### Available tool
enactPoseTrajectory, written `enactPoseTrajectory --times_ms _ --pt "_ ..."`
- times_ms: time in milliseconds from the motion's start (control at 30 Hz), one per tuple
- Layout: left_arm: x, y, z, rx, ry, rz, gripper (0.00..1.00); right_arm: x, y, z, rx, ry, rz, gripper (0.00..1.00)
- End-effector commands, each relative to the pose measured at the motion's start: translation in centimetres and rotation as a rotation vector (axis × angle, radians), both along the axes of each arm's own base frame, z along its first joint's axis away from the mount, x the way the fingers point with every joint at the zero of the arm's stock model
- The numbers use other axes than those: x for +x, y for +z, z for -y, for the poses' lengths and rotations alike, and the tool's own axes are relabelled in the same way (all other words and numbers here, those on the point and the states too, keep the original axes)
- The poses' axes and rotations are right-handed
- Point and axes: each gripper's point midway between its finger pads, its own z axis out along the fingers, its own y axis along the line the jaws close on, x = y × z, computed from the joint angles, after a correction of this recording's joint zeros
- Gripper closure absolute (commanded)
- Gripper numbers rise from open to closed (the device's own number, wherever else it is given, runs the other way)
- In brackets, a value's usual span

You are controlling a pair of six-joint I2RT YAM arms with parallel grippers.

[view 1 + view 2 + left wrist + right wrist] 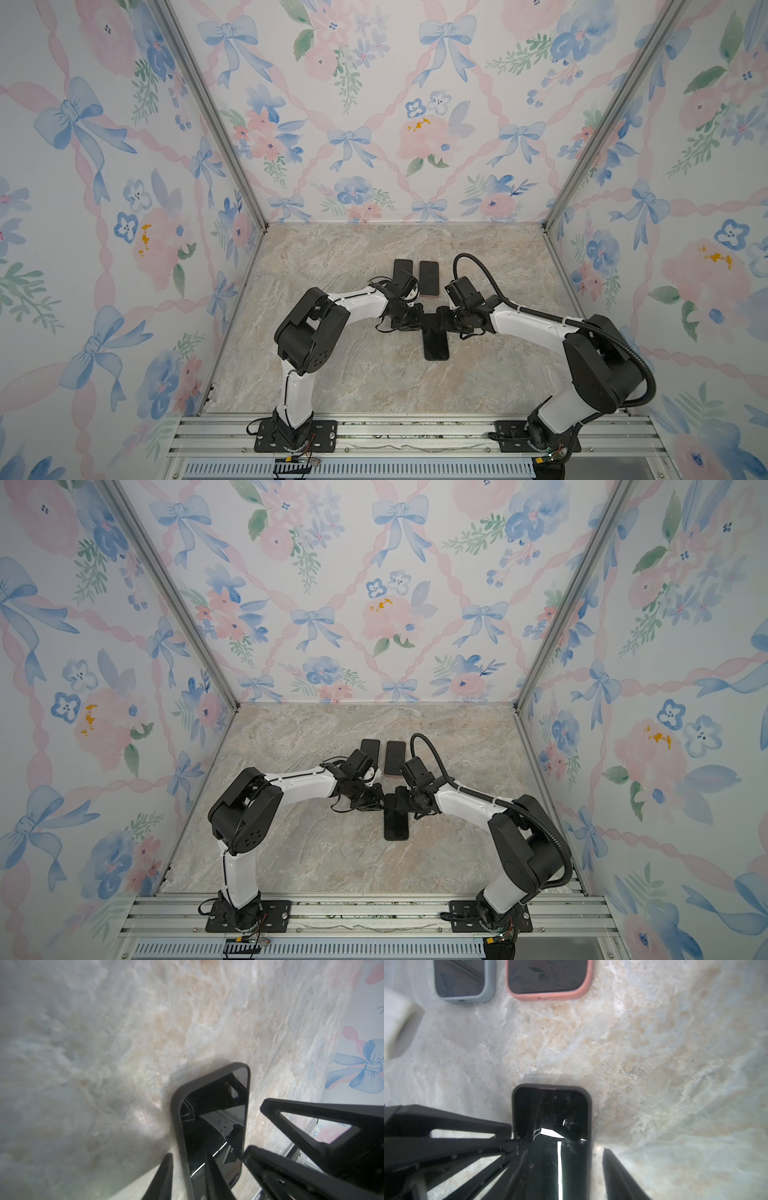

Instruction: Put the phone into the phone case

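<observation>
A black phone lies screen up in the middle of the marble table, seated inside a black phone case whose rim frames the glossy screen. Both grippers meet over its far end. My left gripper is open: one finger rests on the table outside the case's long edge, the other over the screen. My right gripper is open too, straddling the opposite long edge. In both top views the left gripper and right gripper hide part of the phone's far half.
Two more cased phones lie side by side farther back: one in a grey-blue case, one in a pink case. Floral walls close three sides. An aluminium rail carries both arm bases in front.
</observation>
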Motion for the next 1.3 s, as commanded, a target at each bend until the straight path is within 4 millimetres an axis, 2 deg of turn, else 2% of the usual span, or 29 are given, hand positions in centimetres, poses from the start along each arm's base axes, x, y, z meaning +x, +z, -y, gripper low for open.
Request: enactPoseTrajectory --times_ms 0,100,333,400,433,533,700,833,1033,1167,1267 --pt "1.0 2.5 -1.9 0.000 0.045 0.085 0.62 -1.6 0.6 0.2 -0.083 0.015 0.004 0.26" --pt "0.8 2.8 -3.6 0.007 0.074 0.091 0.53 -2.7 0.3 -0.4 -0.117 0.028 -0.006 0.12" --pt "0.6 2.5 -7.0 0.031 0.137 0.088 0.35 -4.2 -1.0 -2.0 -0.136 -0.001 -0.056 0.04" --pt "0.7 2.5 -7.3 0.029 0.140 0.088 0.33 -4.3 -1.0 -2.3 -0.164 -0.001 -0.062 0.01" --pt "0.6 2.4 -7.3 0.032 0.139 0.087 0.31 -4.4 -2.0 -2.1 -0.208 -0.003 -0.085 0.00" --pt "0.6 2.2 -7.3 0.033 0.137 0.083 0.30 -4.5 -2.7 -1.4 -0.293 -0.021 -0.107 0.00" --pt "0.5 1.9 -7.4 0.036 0.136 0.077 0.30 -4.8 -4.2 -1.5 -0.330 -0.028 -0.137 0.06" --pt "0.4 1.7 -7.4 0.038 0.136 0.072 0.29 -4.7 -4.5 -1.5 -0.343 -0.026 -0.132 0.09" --pt "0.4 1.9 -7.3 0.035 0.138 0.076 0.29 -4.5 -5.3 -1.1 -0.361 -0.034 -0.136 0.25" --pt "0.5 2.0 -7.3 0.037 0.140 0.078 0.29 -4.0 -3.9 -0.9 -0.352 -0.030 -0.110 0.30" --pt "0.8 2.3 -7.1 0.030 0.138 0.086 0.29 -2.6 -1.0 0.4 -0.353 -0.039 -0.063 0.33"
